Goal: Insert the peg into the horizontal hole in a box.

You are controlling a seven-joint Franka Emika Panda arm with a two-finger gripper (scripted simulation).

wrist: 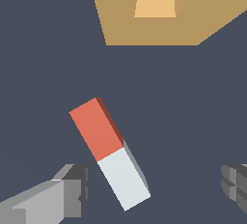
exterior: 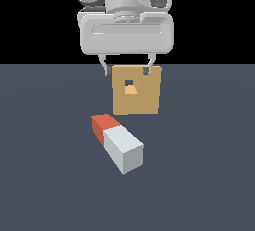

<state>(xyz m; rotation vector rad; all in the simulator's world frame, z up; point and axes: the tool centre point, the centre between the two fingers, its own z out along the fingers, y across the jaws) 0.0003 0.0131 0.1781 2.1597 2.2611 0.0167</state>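
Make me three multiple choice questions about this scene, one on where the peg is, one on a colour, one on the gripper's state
1. Where is the peg?
A. lying on the floor in front of the box
B. inside the hole
C. on top of the box

2. What colour is one end of the peg?
A. blue
B. orange-red
C. green

3. What is the gripper doing?
A. clamping the peg
B. gripping the box
C. open, holding nothing

Answers:
1. A, the peg lies flat, apart from the box.
2. B, one end is orange-red, the rest pale grey-white.
3. C, the fingers stand spread with the peg untouched below them.

Dark slate floor (exterior: 45, 185) w/ peg (exterior: 117, 143) lying flat & tan box (exterior: 144, 100) standing just beyond, apart.
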